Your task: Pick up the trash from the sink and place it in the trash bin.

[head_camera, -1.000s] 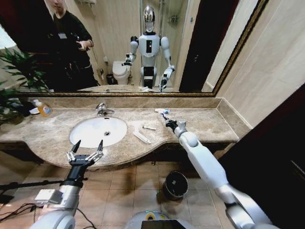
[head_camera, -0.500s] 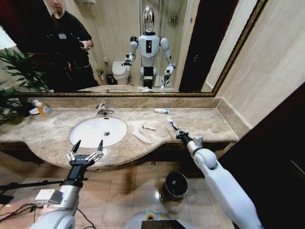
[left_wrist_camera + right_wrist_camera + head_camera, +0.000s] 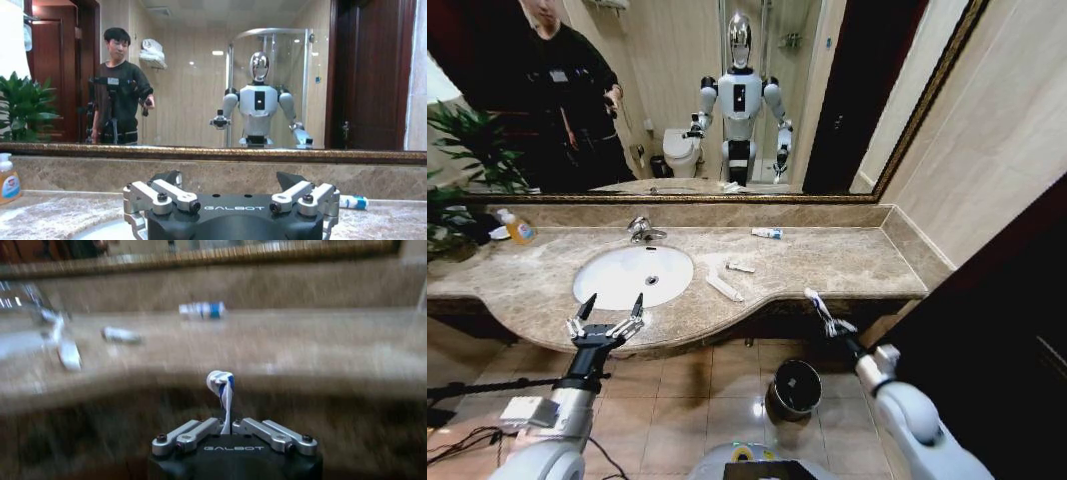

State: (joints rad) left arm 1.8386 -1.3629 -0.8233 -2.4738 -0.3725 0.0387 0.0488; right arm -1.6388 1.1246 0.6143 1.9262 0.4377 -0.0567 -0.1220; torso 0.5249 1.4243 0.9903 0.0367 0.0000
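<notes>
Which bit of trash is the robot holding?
The white tube with blue print, pinched in the right gripper off the counter's front edge; the other tube and long packet lie on the marble.

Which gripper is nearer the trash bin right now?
Right. The right gripper, shut on a white tube, hangs off the counter's front edge, just above and to the right of the trash bin. The left gripper waits open at the sink front, far left.

Brown marble counter (image 3: 847, 262), gold-framed wall mirror (image 3: 677, 100), beige tiled walls, tan floor tiles (image 3: 687, 410).
</notes>
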